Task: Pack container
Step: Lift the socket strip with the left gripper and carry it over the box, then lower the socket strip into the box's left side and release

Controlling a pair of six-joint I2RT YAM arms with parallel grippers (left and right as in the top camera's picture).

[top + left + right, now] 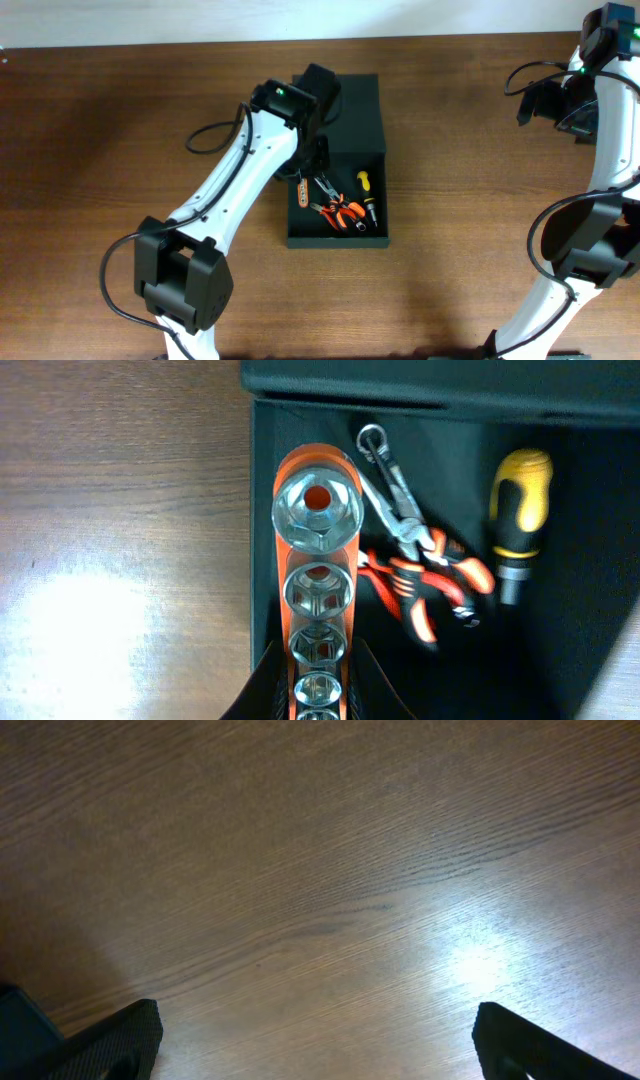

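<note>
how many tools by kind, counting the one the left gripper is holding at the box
socket rail: 1, held in the left gripper at the container
pliers: 1 clear; the overlapping orange handles may hide a second
screwdriver: 1
total: 3

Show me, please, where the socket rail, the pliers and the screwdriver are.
socket rail (317,510), left wrist view, on its largest socket.
pliers (405,525), left wrist view, on the metal jaws.
screwdriver (520,485), left wrist view, on the yellow handle.
</note>
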